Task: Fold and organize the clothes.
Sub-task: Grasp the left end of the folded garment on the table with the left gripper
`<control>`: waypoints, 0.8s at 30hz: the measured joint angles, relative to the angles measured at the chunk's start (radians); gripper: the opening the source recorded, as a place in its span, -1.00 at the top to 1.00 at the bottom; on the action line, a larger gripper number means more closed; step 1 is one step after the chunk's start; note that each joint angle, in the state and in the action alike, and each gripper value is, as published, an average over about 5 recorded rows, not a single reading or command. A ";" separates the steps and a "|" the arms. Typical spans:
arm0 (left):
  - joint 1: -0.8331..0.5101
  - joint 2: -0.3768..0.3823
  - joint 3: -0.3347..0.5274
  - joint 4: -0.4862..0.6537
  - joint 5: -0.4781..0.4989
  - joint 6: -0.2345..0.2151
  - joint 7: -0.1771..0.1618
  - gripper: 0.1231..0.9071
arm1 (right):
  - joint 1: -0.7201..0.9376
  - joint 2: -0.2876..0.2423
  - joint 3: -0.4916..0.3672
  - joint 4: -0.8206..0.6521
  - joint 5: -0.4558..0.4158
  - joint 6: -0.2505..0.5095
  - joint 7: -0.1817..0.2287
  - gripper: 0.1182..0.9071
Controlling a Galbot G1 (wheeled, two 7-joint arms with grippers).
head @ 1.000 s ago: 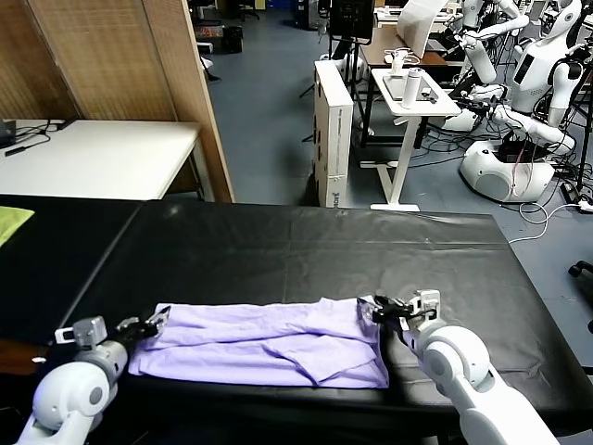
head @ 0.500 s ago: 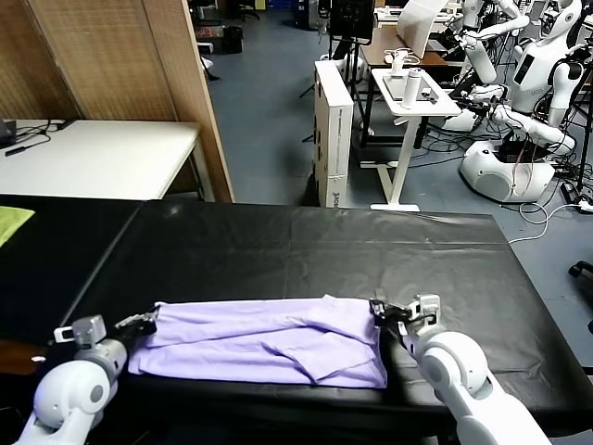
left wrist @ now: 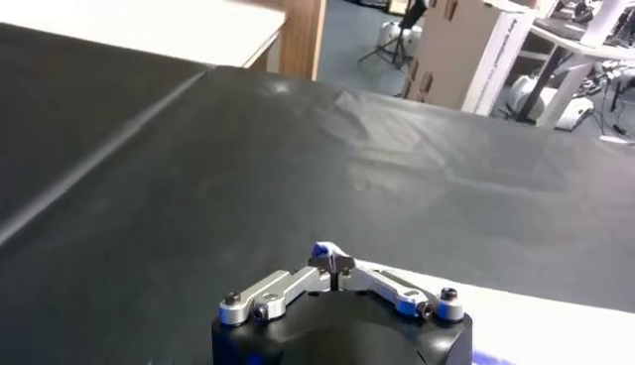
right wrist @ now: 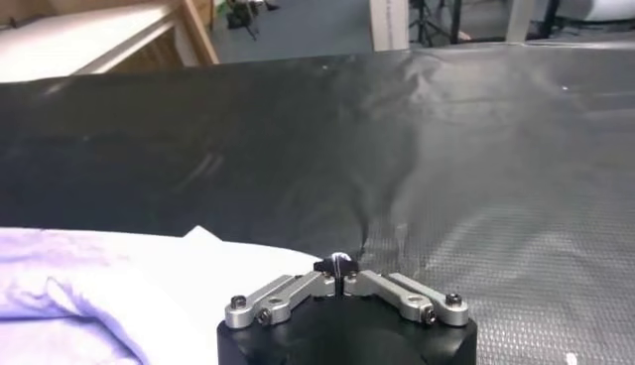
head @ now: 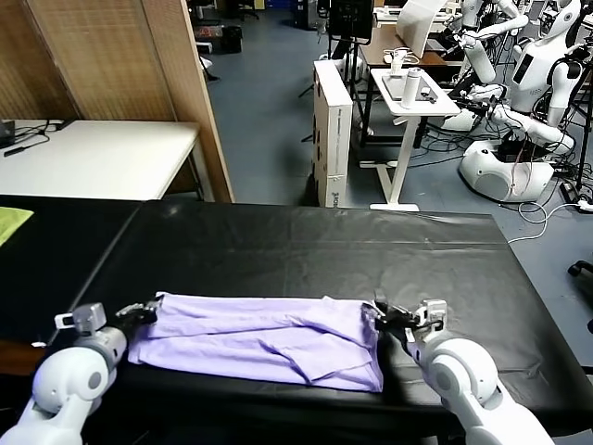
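Whether either pair of jaws stands parted or closed I cannot tell; the left gripper (head: 144,312) sits at the left end and the right gripper (head: 389,322) at the right end of the single lavender T-shirt (head: 259,338). It lies as a folded band near the front edge of the black table (head: 306,246), long axis running left to right between the two grippers. Each arm is nearest its own end, so the next fold looks like a two-arm job.

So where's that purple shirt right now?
In the head view, the purple T-shirt lies folded lengthwise near the black table's front edge, between the left gripper and right gripper.
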 joint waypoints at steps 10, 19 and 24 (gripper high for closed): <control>0.070 0.144 -0.087 -0.050 -0.251 0.065 -0.098 -0.99 | -0.077 -0.069 0.089 0.056 0.038 0.095 -0.040 -1.00; 0.042 0.164 -0.080 -0.028 -0.302 0.065 -0.064 -1.00 | -0.102 -0.072 0.121 0.060 0.025 0.095 -0.045 -1.00; 0.056 0.181 -0.096 -0.024 -0.386 0.065 -0.036 -1.00 | -0.113 -0.090 0.142 0.049 0.029 0.101 -0.057 -1.00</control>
